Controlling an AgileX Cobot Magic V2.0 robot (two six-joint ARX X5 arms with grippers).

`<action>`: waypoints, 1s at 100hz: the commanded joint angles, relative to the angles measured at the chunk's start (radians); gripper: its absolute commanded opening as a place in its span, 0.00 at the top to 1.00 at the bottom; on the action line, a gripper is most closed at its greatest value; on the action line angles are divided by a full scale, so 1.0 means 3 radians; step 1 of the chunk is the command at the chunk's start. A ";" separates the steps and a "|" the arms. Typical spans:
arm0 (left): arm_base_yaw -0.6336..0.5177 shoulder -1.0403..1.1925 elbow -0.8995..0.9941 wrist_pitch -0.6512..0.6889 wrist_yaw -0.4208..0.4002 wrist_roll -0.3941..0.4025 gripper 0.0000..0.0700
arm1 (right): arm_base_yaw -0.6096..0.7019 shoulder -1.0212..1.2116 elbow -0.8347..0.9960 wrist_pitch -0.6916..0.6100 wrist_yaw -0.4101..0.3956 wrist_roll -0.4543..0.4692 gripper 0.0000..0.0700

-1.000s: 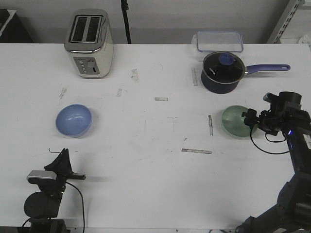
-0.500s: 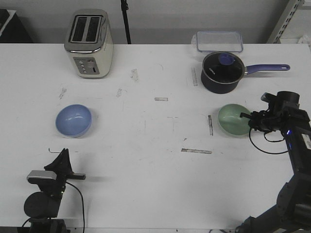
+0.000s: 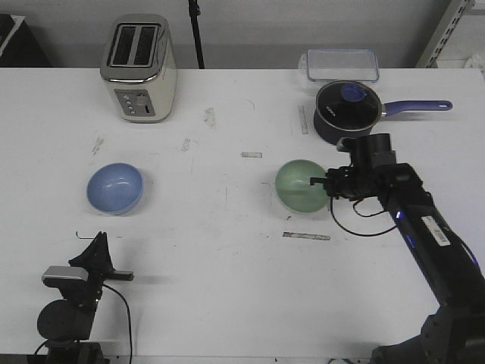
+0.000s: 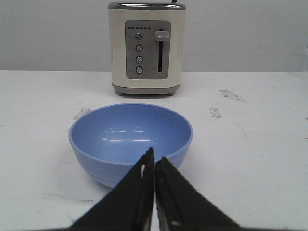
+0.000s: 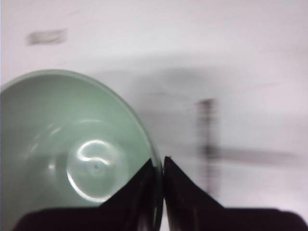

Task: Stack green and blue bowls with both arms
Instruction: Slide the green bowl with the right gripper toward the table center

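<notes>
Left gripper (image 4: 154,166) low at the table's (image 3: 227,258) near-left edge, jaws pressed together on nothing, tips pointing at the blue bowl (image 3: 114,188). That bowl sits upright on the table just beyond them, left of centre. Right gripper (image 3: 324,184) out over mid-table, right of centre, pinching the rim of the green bowl (image 3: 301,186): wrist view shows one finger inside the rim, one outside, clamped on it. Green bowl tilted, mouth partly toward the camera; can't tell if its base touches the table. The two bowls are well apart. Farther back: navy pan (image 3: 347,112) with glass lid, handle pointing right, just behind the right arm. Toaster (image 3: 139,68) at the far left, behind the blue bowl. Clear lidded box (image 3: 342,64) at the far edge behind the pan.
</notes>
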State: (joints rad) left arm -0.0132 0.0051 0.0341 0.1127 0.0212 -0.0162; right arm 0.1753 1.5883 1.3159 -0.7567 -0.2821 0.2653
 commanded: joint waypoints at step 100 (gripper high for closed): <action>0.0006 -0.0006 -0.0074 0.0052 -0.0010 0.0015 1.00 | 0.1163 0.0453 0.0065 0.0594 0.0687 0.0861 0.44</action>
State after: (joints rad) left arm -0.0132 0.0051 0.0341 0.1127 0.0212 -0.0162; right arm 0.5167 1.7348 1.3159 -0.5880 -0.0776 0.5064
